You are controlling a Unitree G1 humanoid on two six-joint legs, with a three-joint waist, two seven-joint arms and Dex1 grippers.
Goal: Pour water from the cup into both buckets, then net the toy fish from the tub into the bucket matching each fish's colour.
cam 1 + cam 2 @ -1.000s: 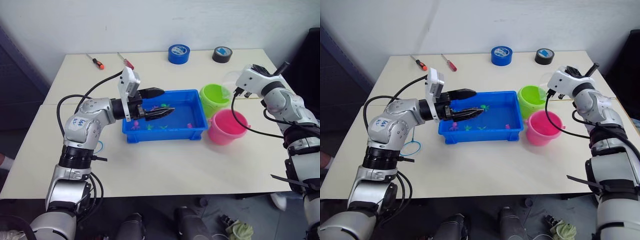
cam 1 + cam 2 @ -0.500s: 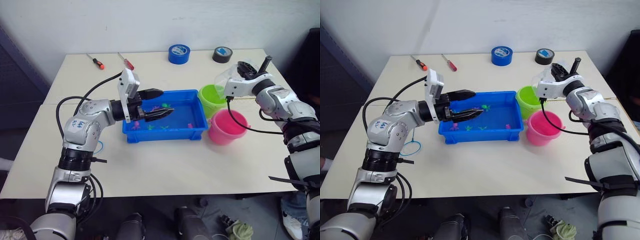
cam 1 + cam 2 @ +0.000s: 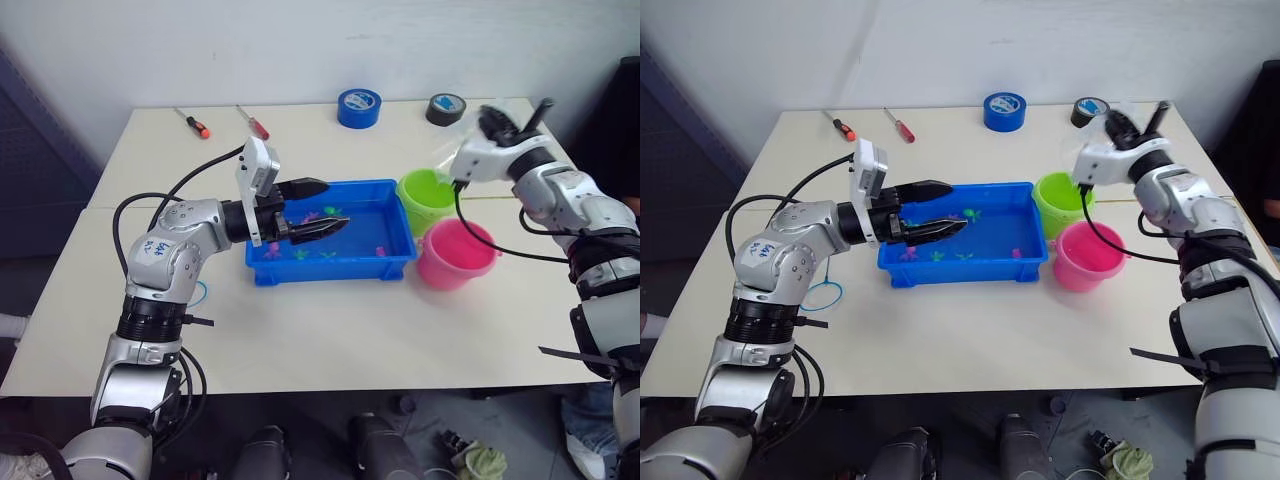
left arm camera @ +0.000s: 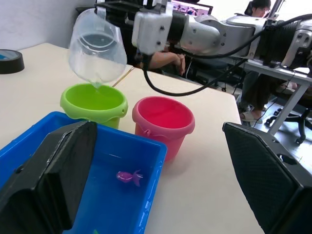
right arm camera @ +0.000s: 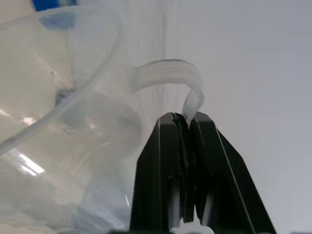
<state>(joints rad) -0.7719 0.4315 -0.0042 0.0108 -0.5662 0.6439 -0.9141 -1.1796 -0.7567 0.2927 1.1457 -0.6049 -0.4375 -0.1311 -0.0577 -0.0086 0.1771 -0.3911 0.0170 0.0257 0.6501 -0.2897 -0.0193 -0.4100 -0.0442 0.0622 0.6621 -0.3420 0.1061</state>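
My right gripper (image 5: 187, 127) is shut on the handle of the clear cup (image 4: 94, 48). The cup hangs tilted, spout down, just above the lime green bucket (image 3: 427, 194). The pink bucket (image 3: 456, 252) stands beside it, nearer to me. My left gripper (image 3: 334, 204) hovers open over the left half of the blue tub (image 3: 330, 268), holding nothing. Several tiny toy fish lie in the tub's water, among them a pink one (image 4: 129, 176). The net's blue hoop (image 3: 823, 295) lies on the table, partly hidden behind my left arm.
A blue tape roll (image 3: 358, 107) and a black tape roll (image 3: 446, 108) sit at the table's far edge. Two screwdrivers (image 3: 191, 123) lie at the far left. A split between two tabletops runs left of the tub. People sit beyond the table in the left wrist view.
My right gripper swung the cup leftward over the green bucket and tipped it, then rose slightly. The left arm has stayed still.
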